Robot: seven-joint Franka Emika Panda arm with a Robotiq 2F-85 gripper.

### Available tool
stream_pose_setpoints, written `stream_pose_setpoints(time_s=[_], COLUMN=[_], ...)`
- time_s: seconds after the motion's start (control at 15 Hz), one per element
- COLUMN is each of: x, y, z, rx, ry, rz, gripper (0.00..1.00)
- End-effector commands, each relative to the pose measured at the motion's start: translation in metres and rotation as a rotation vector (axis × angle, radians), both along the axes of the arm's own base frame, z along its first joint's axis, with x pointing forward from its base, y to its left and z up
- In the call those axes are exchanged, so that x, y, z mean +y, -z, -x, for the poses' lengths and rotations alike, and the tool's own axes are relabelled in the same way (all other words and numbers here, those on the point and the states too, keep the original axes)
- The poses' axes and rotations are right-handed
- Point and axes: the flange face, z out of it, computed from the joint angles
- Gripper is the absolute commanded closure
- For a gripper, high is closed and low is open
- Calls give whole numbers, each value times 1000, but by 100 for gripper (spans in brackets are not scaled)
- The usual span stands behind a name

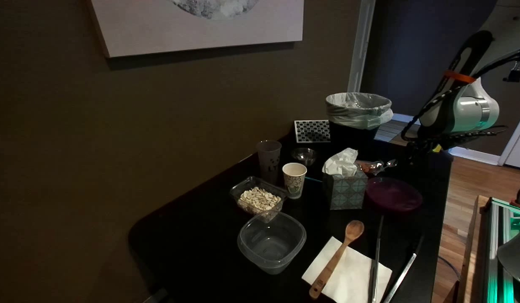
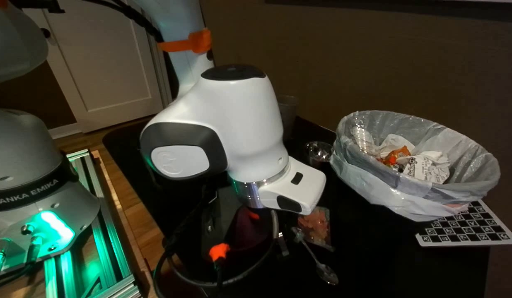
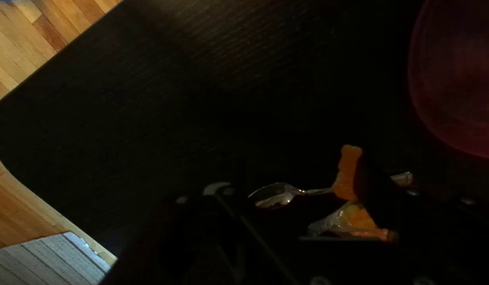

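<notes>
There's my gripper (image 3: 300, 174) in the wrist view, jaws standing wide over the desk (image 3: 149, 130), and look, an orange gummy bear (image 3: 347, 174) right up against one finger (image 3: 373, 190)! Clinging to it or merely lined up with it, I can't tell. It crosses the handle of a spoon (image 3: 276, 196), with a bag (image 3: 359, 219) of more orange stuff just beside. Only this camera gives me the bear; in both exterior views the jaws are lost in the dark beneath the arm (image 2: 239, 120). In an exterior view the bin (image 2: 380, 188) shows me its insides: crumpled paper (image 2: 430, 165) and an orange wrapper (image 2: 397, 156). And in an exterior view I get the spread that the wrist misses: tissue box (image 1: 346, 191), paper cup (image 1: 294, 183), clear tub (image 1: 270, 246), and a wooden spoon (image 1: 332, 265) lying across a napkin (image 1: 361, 269).
</notes>
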Motion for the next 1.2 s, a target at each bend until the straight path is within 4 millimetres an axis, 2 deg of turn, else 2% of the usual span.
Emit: stream_pose_setpoints(time_s=[0.0, 0.2, 0.27, 0.33, 0.4, 0.47, 0.6, 0.67, 0.73, 0.87, 1.07, 1.13], x=[1, 0, -1, -1, -1, -1, -1, 0, 0, 1, 1, 1], y=[-1, -1, -1, -1, -2, -1, -1, -1, -1, 0, -1, -1], z=[7, 8, 9, 9, 9, 9, 9, 8, 8, 8, 8, 7], rx=[-8, -7, -6, -6, -5, -4, -5, -11, -11, -10, -10, -11], ry=[14, 17, 17, 18, 20, 19, 21, 25, 25, 23, 23, 23], rz=[13, 16, 17, 18, 18, 16, 13, 10, 8, 8, 10, 10], gripper=[60, 83, 80, 70, 53, 52, 39, 52, 77, 77, 100, 100])
